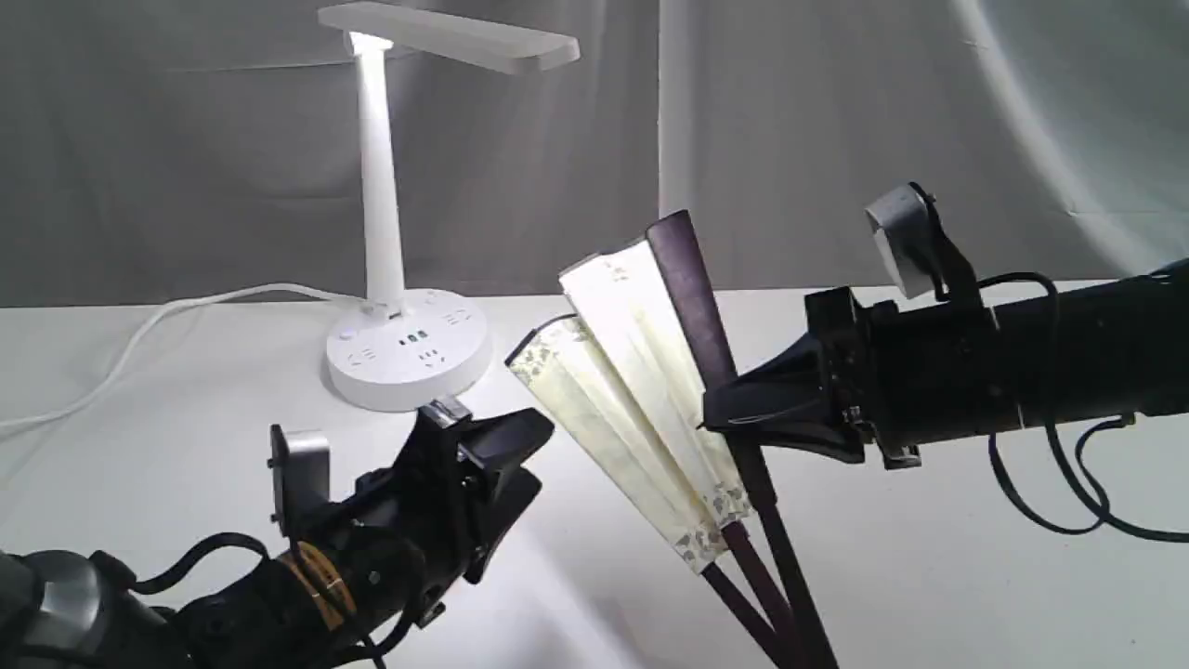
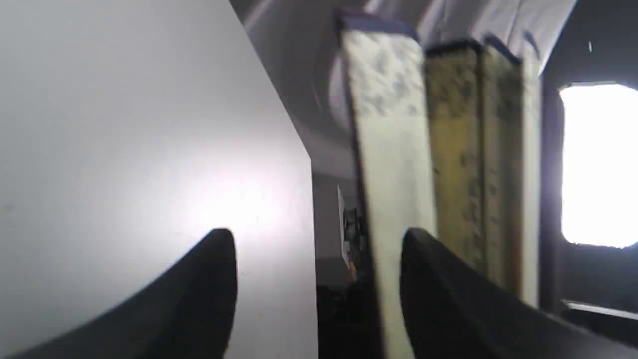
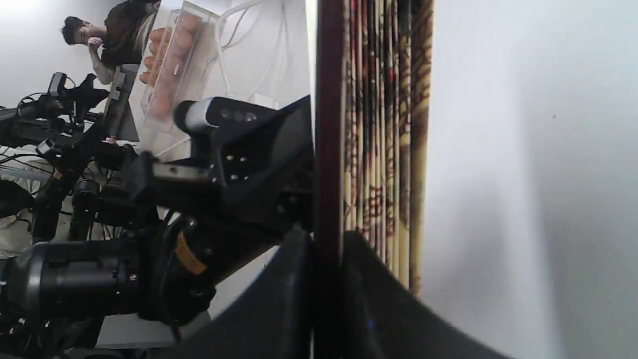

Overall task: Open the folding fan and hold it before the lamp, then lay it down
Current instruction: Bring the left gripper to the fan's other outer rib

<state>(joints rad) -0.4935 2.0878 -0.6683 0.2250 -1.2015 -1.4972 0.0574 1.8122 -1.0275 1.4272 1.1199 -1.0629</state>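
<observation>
The folding fan point(image 1: 632, 390) stands partly spread above the table, cream pleats fanned to the left, dark maroon ribs running down to the bottom edge. My right gripper point(image 1: 720, 409) is shut on its dark outer guard point(image 3: 326, 149), with the pleat edges point(image 3: 389, 124) beside it. My left gripper point(image 1: 516, 455) is open, low and just left of the fan's leftmost pleat, touching nothing. In the left wrist view the speckled pleats point(image 2: 394, 149) rise close ahead between and past the black fingers point(image 2: 199, 289). The white lamp point(image 1: 385, 223) stands lit behind, left of the fan.
The lamp's round base point(image 1: 409, 358) with sockets sits on the white table point(image 1: 186, 446), its cord point(image 1: 139, 344) trailing off to the left. A grey curtain hangs behind. Loose black cables point(image 1: 1050, 483) droop under the right arm.
</observation>
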